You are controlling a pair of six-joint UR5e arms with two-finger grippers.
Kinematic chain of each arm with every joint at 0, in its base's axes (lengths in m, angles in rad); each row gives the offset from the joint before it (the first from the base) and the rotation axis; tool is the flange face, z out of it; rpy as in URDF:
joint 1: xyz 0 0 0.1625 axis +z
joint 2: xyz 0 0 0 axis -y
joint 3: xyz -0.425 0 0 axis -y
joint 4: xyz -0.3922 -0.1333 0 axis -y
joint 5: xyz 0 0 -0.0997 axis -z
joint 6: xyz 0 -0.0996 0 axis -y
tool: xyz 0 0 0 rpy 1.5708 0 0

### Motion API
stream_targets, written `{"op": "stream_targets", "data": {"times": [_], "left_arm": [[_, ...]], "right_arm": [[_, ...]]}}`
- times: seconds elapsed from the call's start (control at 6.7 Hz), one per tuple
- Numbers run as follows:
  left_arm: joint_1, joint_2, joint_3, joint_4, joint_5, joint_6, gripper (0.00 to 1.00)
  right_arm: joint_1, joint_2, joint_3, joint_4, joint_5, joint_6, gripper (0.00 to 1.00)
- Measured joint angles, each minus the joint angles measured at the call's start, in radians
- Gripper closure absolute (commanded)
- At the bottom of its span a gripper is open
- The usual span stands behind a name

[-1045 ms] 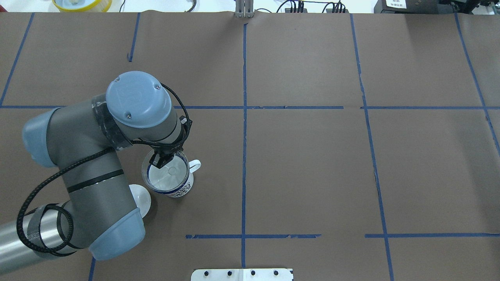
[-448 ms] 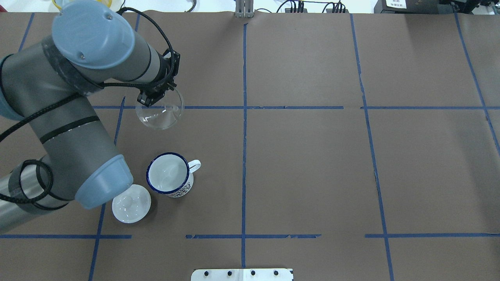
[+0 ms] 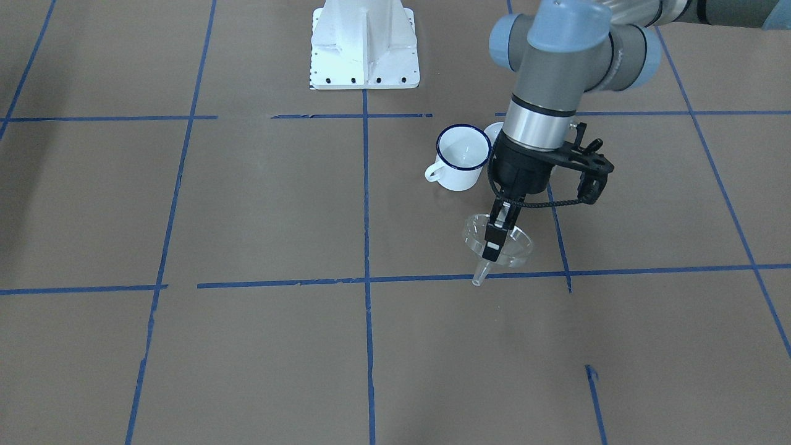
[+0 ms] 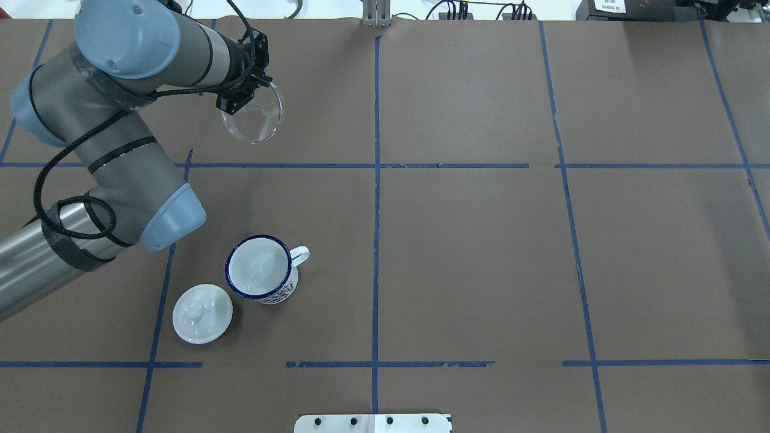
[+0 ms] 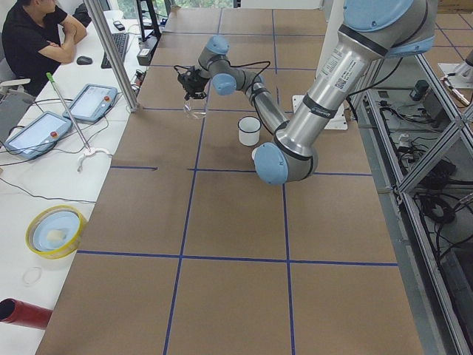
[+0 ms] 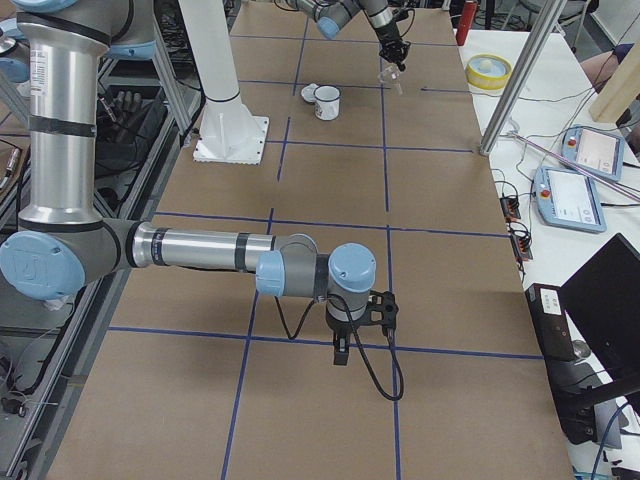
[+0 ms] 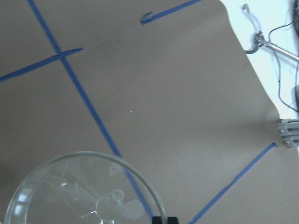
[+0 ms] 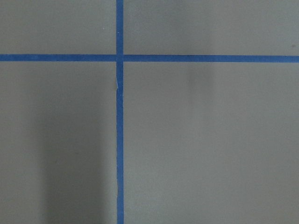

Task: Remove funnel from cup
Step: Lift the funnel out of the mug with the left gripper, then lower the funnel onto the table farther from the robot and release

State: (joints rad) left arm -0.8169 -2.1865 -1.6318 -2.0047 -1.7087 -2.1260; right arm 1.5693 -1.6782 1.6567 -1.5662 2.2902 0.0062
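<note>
My left gripper point(image 4: 236, 100) is shut on the rim of the clear funnel point(image 4: 254, 119) and holds it in the air over the far left part of the table, spout down and tilted. In the front-facing view the gripper point(image 3: 495, 237) pinches the funnel point(image 3: 508, 250) well away from the cup. The white cup point(image 4: 260, 268) with the dark blue rim stands upright and empty, its handle to the right; it also shows in the front-facing view point(image 3: 462, 158). In the left wrist view the funnel point(image 7: 84, 191) fills the lower left. My right gripper point(image 6: 340, 352) shows only in the exterior right view; it is open and empty.
A round white knobbed lid point(image 4: 202, 313) lies on the table just left of the cup. The white robot base plate point(image 3: 364, 46) stands at the table's near edge. Blue tape lines cross the brown table point(image 4: 469, 252). A yellow bowl point(image 5: 54, 230) sits off the table.
The left gripper lifted the funnel out of the cup and carried it up and away toward the table's far left. The cup and lid stayed put.
</note>
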Motion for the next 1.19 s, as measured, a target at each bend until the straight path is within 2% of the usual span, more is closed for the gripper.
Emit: {"op": "stream_targets", "data": {"times": [0.3, 0.45, 1.19], "left_arm": [[-0.017, 0.038, 0.196, -0.362, 0.051, -0.009, 1.00], [-0.018, 0.073, 0.229, -0.469, 0.066, -0.012, 1.00], [0.026, 0.108, 0.338, -0.778, 0.132, -0.015, 1.00]], "right_arm": [[0.000, 0.000, 0.000, 0.000, 0.000, 0.000, 0.00], [0.000, 0.000, 0.000, 0.000, 0.000, 0.000, 0.00], [0.000, 0.000, 0.000, 0.000, 0.000, 0.000, 0.00]]}}
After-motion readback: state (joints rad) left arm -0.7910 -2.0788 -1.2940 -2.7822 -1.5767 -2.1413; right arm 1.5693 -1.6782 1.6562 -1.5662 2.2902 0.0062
